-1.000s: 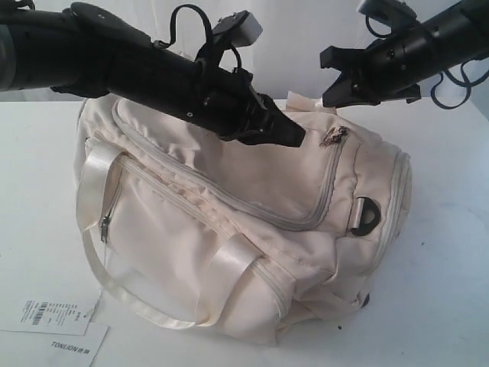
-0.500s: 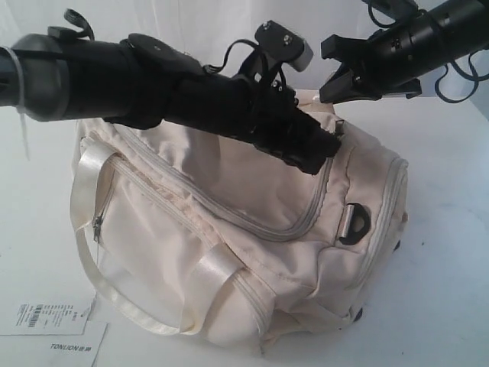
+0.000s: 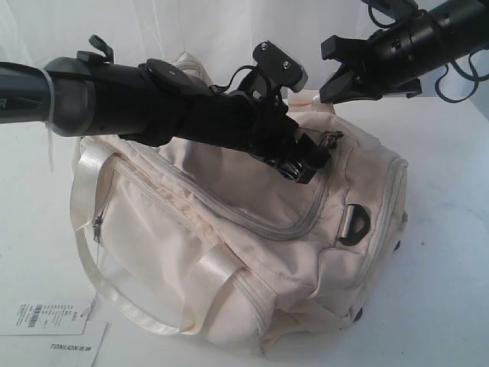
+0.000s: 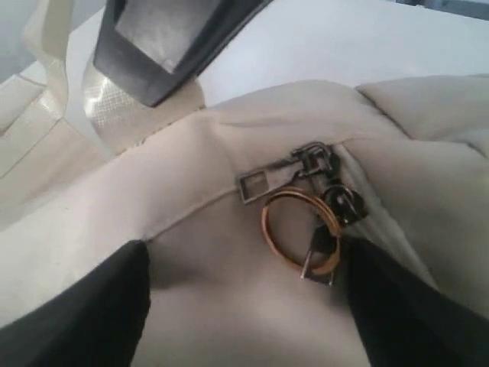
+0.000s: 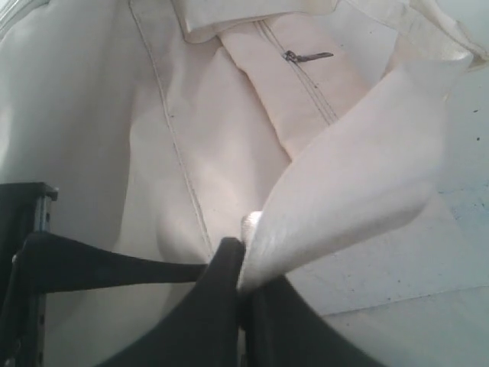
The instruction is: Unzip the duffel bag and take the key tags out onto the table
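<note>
The cream duffel bag [image 3: 229,229] lies zipped on the white table [image 3: 451,229]. My left gripper [image 3: 309,164] reaches across its top and stands open; in the left wrist view the left gripper [image 4: 248,252] straddles the bag's fabric just short of the metal zipper pull [image 4: 294,172] and the orange ring [image 4: 294,229] hanging from it. My right gripper [image 3: 330,90] hovers at the bag's far end. In the right wrist view the right gripper [image 5: 244,256] is shut on a shiny ribbon handle [image 5: 359,191]. The key tags are hidden.
Two white paper price tags [image 3: 46,315] lie at the table's front left corner. A black strap ring [image 3: 355,224] hangs on the bag's right end. A side pocket zipper [image 3: 97,225] and a loose ribbon handle [image 3: 84,176] sit on the bag's left.
My left arm has swung right and down over the bag, bringing its gripper to the zipper pull. The bag has shifted slightly. The right gripper has barely moved.
</note>
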`<state>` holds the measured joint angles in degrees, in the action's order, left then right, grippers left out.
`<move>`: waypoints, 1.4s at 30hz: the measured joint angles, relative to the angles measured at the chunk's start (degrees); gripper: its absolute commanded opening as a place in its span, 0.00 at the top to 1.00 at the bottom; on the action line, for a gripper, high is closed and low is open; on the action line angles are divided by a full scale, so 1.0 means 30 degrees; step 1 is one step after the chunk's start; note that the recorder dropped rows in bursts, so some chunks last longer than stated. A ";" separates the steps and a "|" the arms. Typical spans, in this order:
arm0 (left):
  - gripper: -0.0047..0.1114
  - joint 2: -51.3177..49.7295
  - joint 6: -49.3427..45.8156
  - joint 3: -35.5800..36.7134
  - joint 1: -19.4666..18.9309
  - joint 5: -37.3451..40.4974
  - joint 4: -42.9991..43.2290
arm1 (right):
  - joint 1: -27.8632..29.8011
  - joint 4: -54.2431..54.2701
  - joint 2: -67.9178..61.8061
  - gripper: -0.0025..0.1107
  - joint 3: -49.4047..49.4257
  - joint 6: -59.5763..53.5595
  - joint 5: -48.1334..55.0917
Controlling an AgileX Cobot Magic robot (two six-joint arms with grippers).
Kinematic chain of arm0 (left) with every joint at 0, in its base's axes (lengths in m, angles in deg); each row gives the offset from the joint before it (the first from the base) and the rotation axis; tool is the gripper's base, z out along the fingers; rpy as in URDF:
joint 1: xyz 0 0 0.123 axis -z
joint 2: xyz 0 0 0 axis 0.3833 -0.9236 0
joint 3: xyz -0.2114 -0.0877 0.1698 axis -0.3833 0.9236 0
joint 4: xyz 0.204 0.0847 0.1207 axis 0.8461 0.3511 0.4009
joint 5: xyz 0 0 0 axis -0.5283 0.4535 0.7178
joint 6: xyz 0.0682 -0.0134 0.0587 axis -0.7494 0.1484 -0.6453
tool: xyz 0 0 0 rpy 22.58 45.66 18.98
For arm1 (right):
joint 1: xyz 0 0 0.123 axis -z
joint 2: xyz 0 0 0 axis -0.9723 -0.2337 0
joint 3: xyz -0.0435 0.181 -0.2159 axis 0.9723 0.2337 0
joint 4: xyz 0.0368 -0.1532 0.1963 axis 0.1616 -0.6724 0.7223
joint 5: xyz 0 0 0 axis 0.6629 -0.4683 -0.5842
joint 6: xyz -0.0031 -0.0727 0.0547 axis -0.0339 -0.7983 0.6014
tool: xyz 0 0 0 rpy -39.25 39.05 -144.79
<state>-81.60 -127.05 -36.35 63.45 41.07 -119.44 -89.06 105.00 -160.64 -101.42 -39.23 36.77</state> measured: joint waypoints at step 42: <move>0.71 0.1605 0.5547 0.0000 0.0097 0.3633 0.6611 | 0.0000 -0.0534 0.0109 0.98 0.0000 0.0000 -0.0182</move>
<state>-76.78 -110.41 -36.35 63.74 51.97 -99.61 -89.06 103.39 -160.32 -101.42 -39.23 36.23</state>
